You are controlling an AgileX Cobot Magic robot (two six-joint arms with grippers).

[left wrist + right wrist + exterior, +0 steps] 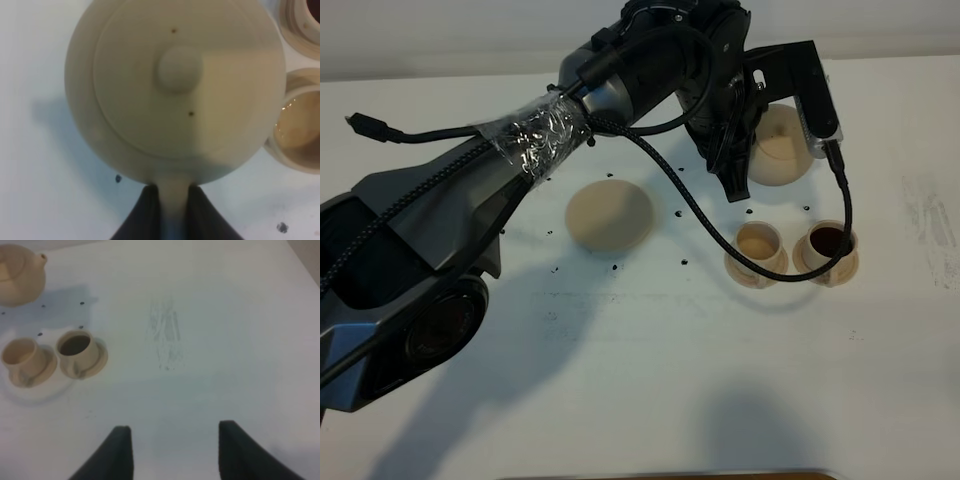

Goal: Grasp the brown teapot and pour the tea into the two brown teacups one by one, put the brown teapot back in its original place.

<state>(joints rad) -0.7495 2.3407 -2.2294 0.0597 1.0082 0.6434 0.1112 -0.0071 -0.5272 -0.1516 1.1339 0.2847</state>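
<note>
Teapot handle sits clamped in my left jaws, upper right of the frame above both teacups; right jaws stand apart.

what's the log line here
left gripper: shut on brown teapot handle | right gripper: open | right teacup: dark tea | left teacup: pale inside | large saucer: bare
</note>
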